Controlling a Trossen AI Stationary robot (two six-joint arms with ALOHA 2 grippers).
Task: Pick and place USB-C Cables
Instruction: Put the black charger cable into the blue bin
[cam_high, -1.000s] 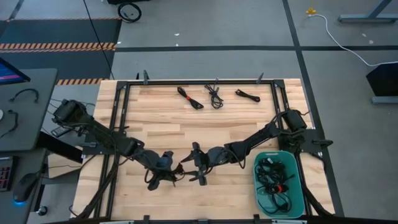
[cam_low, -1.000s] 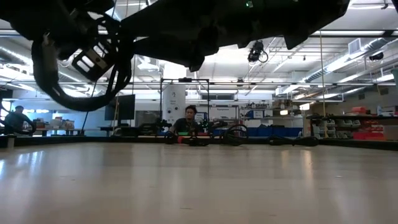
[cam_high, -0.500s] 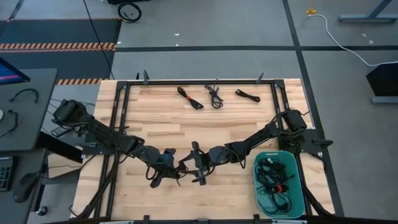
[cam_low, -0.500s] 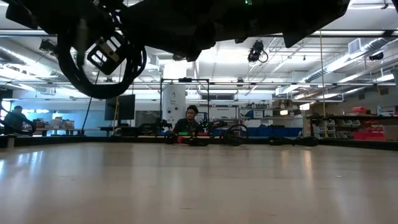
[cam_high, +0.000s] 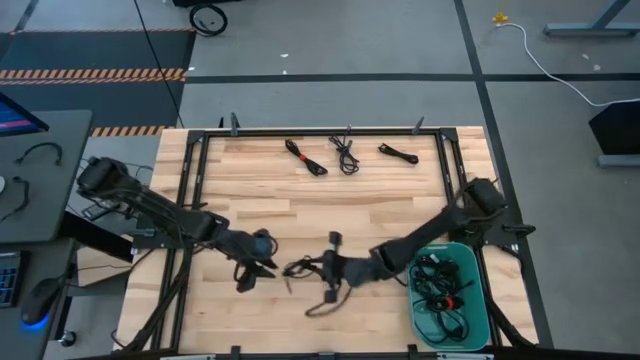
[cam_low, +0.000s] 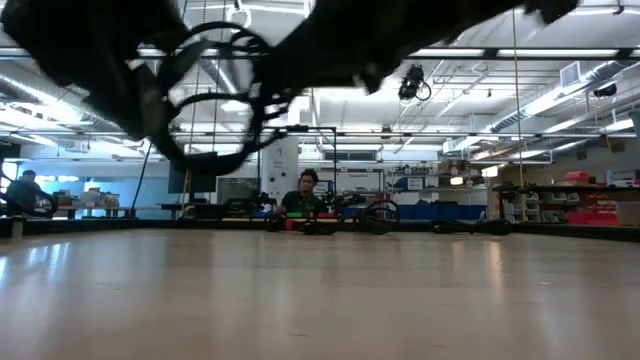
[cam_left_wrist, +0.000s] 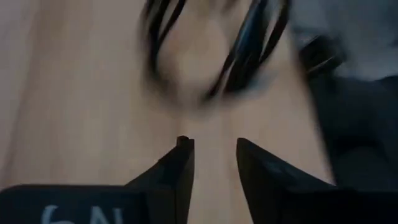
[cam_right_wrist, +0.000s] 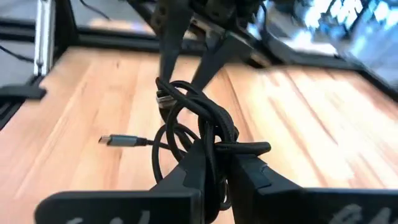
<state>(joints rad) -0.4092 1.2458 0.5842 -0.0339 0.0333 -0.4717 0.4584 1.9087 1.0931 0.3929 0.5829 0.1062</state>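
Note:
A coiled black USB-C cable (cam_right_wrist: 196, 121) hangs in the air over the table's near middle (cam_high: 296, 268), with my right gripper (cam_right_wrist: 214, 163) shut on it. My left gripper (cam_left_wrist: 214, 146) stands open just left of the coil (cam_high: 258, 262), with nothing between its fingers. In the low view the coil (cam_low: 215, 100) hangs well above the table. Three more USB-C cables lie flat along the far edge: one (cam_high: 305, 157), a second (cam_high: 345, 155) and a third (cam_high: 397, 152). My right gripper pinches several strands of the coil at its near end (cam_right_wrist: 216, 148) between its two fingers. The fingers come about level from the table's right side. The coil stands out ahead of the fingers, lifted clear of the table, and a loose plug end (cam_right_wrist: 109, 140) sticks out sideways.
A teal bin (cam_high: 478, 300) at the near right holds several black cables with red ties. A black frame (cam_high: 190, 180) runs round the wooden tabletop. The table's middle (cam_high: 330, 205) is bare wood. A person sits far off in the room (cam_low: 305, 190).
My right gripper has shut on the coil and taken hold of it. My left gripper has opened, let go and drawn back a little toward the table's left edge. My right arm has moved a little toward the right edge with the coil, which stays clear of the table.

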